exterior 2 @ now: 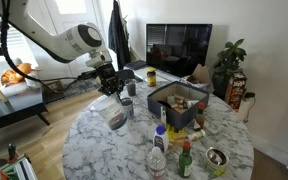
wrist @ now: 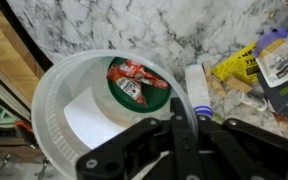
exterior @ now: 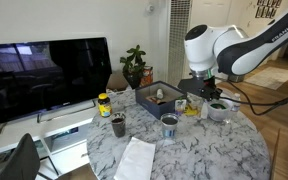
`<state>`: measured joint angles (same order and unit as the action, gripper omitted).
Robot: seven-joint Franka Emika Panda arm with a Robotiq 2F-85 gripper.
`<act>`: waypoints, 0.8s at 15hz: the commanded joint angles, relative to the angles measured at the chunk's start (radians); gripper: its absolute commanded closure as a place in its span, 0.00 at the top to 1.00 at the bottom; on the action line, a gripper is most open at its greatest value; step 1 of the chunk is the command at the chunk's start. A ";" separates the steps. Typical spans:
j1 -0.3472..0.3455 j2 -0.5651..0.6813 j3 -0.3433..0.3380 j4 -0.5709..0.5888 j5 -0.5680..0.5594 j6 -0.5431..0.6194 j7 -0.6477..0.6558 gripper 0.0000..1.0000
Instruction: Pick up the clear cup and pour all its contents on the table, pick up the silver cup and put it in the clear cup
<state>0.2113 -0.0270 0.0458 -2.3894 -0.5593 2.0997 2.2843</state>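
My gripper [wrist: 174,118] is shut on the rim of the clear cup [wrist: 69,105], one finger inside and one outside. It holds the cup well above the marble table [wrist: 134,25]. The cup's contents [wrist: 136,80], red and green pieces, lie at its bottom. In both exterior views the gripper [exterior: 212,95] [exterior 2: 109,88] has the clear cup [exterior: 218,109] [exterior 2: 117,117] hanging below it, tilted in one of them. The silver cup [exterior: 169,126] [exterior 2: 127,105] stands upright on the table [exterior: 214,150] [exterior 2: 94,150], apart from the gripper.
A dark tray of items [exterior: 159,97] [exterior 2: 179,100] sits mid-table. A near-black cup [exterior: 118,125], a yellow-lidded jar [exterior: 104,103], a clear water bottle [exterior 2: 159,150], small bottles [exterior 2: 184,160] and yellow packets [wrist: 234,65] stand around. A TV [exterior: 44,75] is behind.
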 commanded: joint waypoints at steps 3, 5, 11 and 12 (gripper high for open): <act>0.030 0.008 0.149 0.054 -0.211 -0.243 0.163 0.01; 0.046 0.020 0.187 0.072 -0.276 -0.333 0.196 0.01; 0.088 0.070 0.251 0.106 -0.480 -0.579 0.275 0.01; 0.093 0.082 0.257 0.106 -0.516 -0.614 0.290 0.01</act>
<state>0.2828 0.0064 0.2822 -2.3012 -0.9755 1.5876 2.5111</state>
